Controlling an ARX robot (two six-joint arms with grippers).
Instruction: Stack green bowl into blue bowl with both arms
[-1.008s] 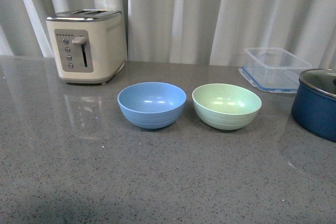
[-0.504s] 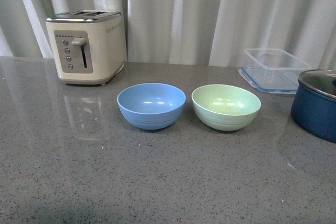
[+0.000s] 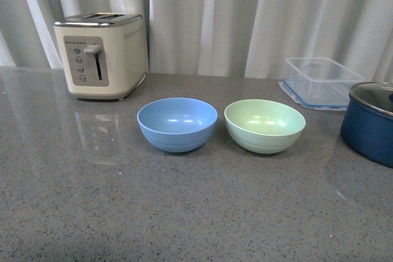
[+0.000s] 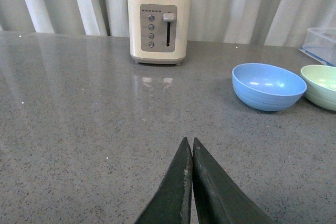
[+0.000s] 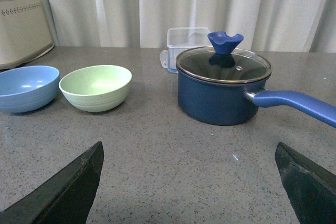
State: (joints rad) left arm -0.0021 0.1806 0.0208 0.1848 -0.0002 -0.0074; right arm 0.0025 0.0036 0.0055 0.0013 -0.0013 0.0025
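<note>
Speckled grey countertop (image 3: 184, 213), pale curtains (image 3: 202, 16) behind. Left gripper (image 4: 190, 148): fingers pressed together, holding nothing. Right gripper (image 5: 189, 148): fingers spread wide, empty. Glossy, round, faintly ridged green bowl (image 3: 264, 125) sits at three o'clock of the matching blue bowl (image 3: 177, 123), just beside it, not touching.

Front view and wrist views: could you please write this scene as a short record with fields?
blue bowl: upright, empty, left of green bowl, not touching it
green bowl: upright, empty, not yet stacked
left end effector: shut, holding nothing
right end effector: open, holding nothing
others: toaster at back left; clear container and lidded pot at right
</note>
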